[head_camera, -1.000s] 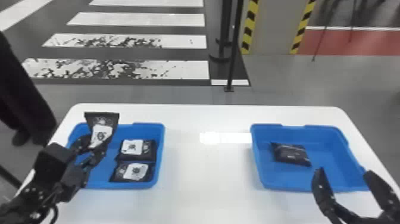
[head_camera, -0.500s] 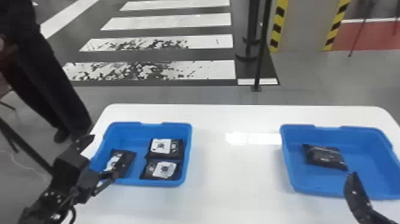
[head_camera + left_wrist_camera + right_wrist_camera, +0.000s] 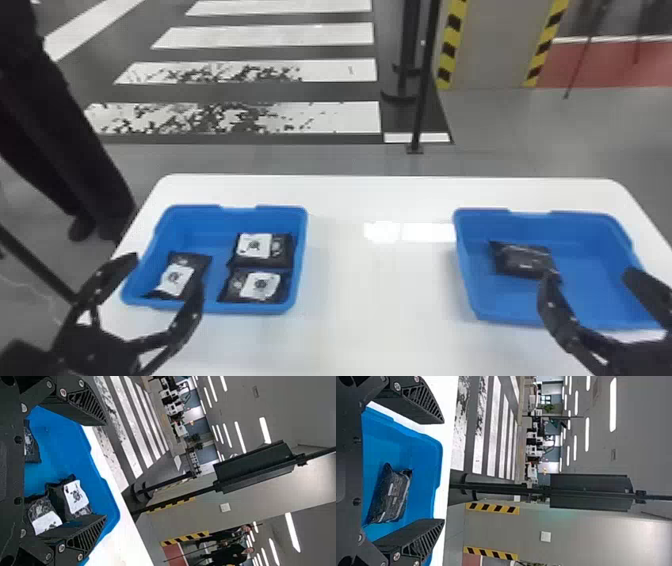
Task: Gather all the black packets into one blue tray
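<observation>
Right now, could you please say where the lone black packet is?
In the head view, the lone packet lies in the right blue tray, near its left side.

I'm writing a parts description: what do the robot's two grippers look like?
The left gripper and right gripper look alike: black, each with two flat, tapering fingers, slatted along the sides, and silvery screws near the joints.

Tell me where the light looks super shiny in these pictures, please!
Head view: a bright glare patch on the white table, between the left tray and the right tray; left wrist view: ceiling lights glow as white strips; right wrist view: ceiling lights glow too, and pale shine streaks the black packet.
</observation>
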Robot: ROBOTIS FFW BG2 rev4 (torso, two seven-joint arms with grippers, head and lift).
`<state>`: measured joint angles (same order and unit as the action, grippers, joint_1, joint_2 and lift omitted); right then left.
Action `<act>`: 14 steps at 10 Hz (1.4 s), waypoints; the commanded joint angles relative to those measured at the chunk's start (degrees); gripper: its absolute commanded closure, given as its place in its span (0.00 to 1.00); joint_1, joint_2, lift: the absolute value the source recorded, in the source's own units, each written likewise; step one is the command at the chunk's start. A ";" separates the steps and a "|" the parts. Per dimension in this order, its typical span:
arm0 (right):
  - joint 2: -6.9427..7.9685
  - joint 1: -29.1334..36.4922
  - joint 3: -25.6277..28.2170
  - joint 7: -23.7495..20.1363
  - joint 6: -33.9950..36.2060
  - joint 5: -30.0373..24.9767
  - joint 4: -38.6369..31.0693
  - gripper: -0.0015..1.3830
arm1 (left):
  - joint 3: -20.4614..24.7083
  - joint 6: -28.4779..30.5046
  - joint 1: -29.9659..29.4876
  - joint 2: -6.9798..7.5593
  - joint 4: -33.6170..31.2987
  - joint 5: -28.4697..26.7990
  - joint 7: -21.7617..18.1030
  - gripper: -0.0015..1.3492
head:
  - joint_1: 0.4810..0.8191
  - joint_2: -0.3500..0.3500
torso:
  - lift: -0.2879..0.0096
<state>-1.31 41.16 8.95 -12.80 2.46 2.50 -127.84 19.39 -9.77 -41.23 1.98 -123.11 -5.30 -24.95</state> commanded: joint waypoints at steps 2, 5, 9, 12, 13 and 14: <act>-1.24 -6.29 0.65 -4.34 11.60 -1.70 0.92 0.10 | -2.94 -4.16 -5.74 2.41 0.00 9.07 -0.01 0.16 | 0.63 0.58 | 0.60; -2.12 -15.14 1.91 -9.96 23.13 -5.82 5.57 0.10 | -5.34 -4.44 -8.83 3.38 0.00 13.41 -0.01 0.16 | 0.63 0.52 | 0.60; -4.49 -30.19 1.91 -14.53 32.27 -9.24 18.50 0.10 | -6.37 -2.89 -8.27 3.99 0.00 13.87 -0.10 0.16 | 0.63 0.46 | 0.60; -6.16 -36.10 1.79 -15.67 38.32 -8.90 25.39 0.09 | -6.48 -1.63 -7.99 3.99 0.14 13.98 -0.19 0.16 | 0.63 0.41 | 0.60; -6.77 -38.21 1.79 -16.11 40.15 -8.79 28.07 0.09 | -6.59 -1.49 -7.85 3.99 0.14 13.98 -0.27 0.16 | 0.63 0.41 | 0.60; -7.74 -40.88 1.34 -17.26 40.71 -8.90 31.44 0.09 | -6.82 -1.35 -7.71 4.17 0.28 13.98 -0.36 0.16 | 0.63 0.40 | 0.60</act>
<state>-8.49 1.86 10.53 -29.93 42.67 -6.38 -98.48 12.69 -11.22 -49.04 6.07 -122.93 8.70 -25.30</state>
